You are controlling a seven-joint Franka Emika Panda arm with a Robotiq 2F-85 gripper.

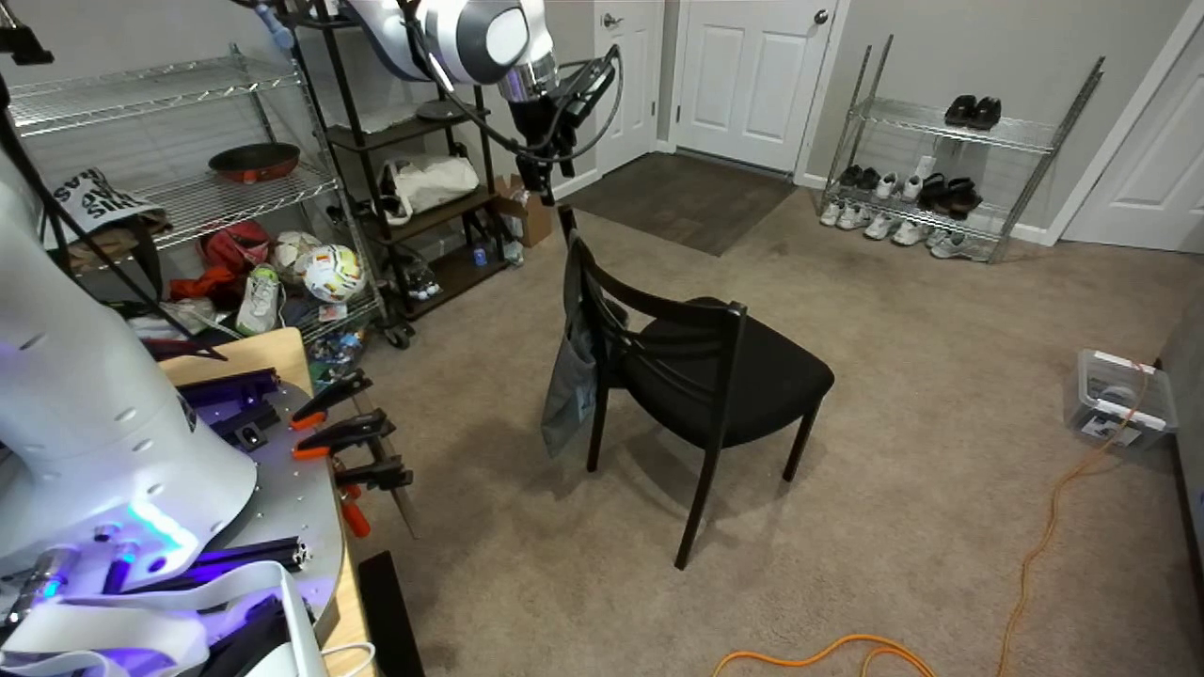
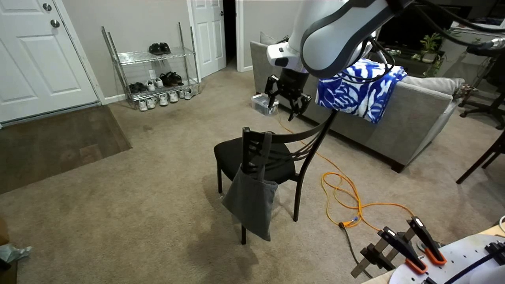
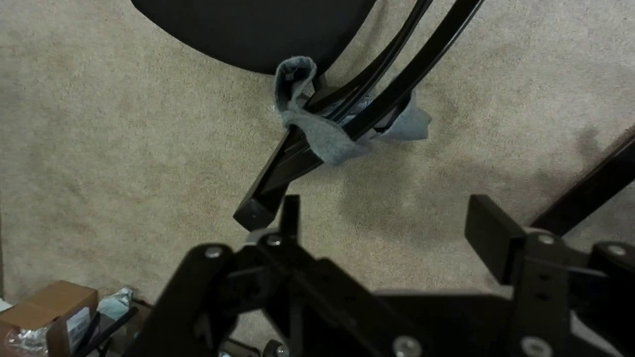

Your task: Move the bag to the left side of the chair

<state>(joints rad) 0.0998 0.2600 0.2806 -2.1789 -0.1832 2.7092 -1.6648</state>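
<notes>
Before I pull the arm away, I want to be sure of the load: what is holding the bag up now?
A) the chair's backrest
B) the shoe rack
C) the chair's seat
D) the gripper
A: in an exterior view the bag hangs by its strap from the backrest, and in the wrist view the gripper stands open with nothing between its jaws.

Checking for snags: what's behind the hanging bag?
The chair. In an exterior view, one leg's foot shows below the bag, which from there hides the leg's upper part and anything else directly behind.
</notes>
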